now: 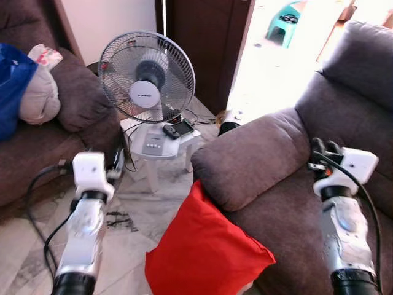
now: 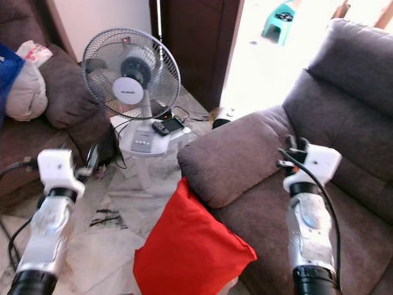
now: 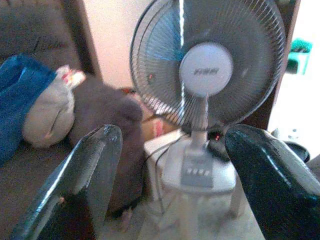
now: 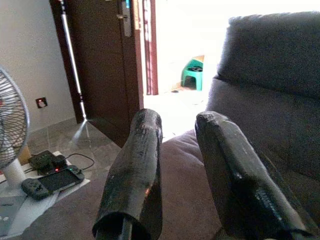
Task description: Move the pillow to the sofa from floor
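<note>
A red pillow point(image 1: 202, 252) stands on the marble floor, leaning against the front of the armrest point(image 1: 252, 160) of the grey-brown sofa point(image 1: 356, 92) on my right. My left gripper point(image 1: 116, 161) is held up over the floor to the left of the pillow and apart from it. Its fingers point(image 3: 102, 150) are spread wide and hold nothing. My right gripper point(image 1: 320, 147) hovers over the sofa seat to the right of the armrest. Its fingers point(image 4: 142, 150) have a narrow gap between them with nothing in it.
A table fan point(image 1: 147, 77) stands on a small white stool point(image 1: 153, 147) straight ahead, with a game controller point(image 1: 178, 129) and cables beside it. A second sofa point(image 1: 80, 92) at left holds blue and beige bundles. An open doorway point(image 1: 270, 55) lies beyond.
</note>
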Motion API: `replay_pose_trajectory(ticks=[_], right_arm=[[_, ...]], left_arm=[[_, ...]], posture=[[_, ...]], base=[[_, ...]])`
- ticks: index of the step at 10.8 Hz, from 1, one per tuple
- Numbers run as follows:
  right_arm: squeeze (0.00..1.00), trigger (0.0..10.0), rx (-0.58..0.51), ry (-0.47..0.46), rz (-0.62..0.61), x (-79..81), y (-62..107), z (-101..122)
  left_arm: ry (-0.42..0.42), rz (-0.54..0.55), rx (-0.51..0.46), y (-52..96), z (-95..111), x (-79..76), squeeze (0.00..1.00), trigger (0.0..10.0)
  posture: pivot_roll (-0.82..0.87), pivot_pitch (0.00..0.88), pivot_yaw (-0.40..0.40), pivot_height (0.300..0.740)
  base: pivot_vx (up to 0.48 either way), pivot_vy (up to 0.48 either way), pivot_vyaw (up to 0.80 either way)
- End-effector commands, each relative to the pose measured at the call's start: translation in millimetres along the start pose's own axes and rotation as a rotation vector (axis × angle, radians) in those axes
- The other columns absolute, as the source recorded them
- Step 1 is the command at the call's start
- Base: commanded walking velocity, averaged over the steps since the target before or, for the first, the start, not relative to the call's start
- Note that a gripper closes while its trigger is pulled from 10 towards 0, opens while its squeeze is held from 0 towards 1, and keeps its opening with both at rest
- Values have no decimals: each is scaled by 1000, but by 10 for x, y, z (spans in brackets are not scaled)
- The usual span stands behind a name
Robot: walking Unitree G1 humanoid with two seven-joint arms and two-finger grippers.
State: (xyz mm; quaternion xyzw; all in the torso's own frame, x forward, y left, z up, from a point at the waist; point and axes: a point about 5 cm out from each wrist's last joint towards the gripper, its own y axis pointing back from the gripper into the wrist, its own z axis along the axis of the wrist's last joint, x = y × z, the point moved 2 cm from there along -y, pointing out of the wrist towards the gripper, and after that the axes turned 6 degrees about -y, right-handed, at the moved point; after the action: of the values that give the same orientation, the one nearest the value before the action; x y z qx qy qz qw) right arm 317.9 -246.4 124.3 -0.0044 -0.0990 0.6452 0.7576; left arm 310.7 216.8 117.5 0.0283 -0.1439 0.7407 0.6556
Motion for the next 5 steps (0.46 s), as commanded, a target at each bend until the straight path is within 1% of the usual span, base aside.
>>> replay_pose_trajectory(ticks=[1,2,3,4,5], right_arm=[[0,10000,-5,-1,0,17,-40,49],[0,10000,-16,-6,4,36,-90,98],[0,10000,-20,-9,13,64,-105,106],[0,10000,-11,5,13,75,-117,86],[0,10000,-5,-8,8,72,-136,86]], left_arm=[[-5,-2,6,-17,-8,19,0,10000],[2,5,-6,-63,40,17,0,10000],[6,6,-10,-75,60,4,0,10000],[11,5,-10,-64,56,-6,0,10000],[11,7,-6,-64,43,-2,0,10000]], posture=[[96,0,-67,740],[93,0,-75,740],[93,0,-80,740],[89,0,-87,740],[85,0,-89,740]], base=[[0,0,0],[0,0,0],[0,0,0],[0,0,0],[0,0,0]])
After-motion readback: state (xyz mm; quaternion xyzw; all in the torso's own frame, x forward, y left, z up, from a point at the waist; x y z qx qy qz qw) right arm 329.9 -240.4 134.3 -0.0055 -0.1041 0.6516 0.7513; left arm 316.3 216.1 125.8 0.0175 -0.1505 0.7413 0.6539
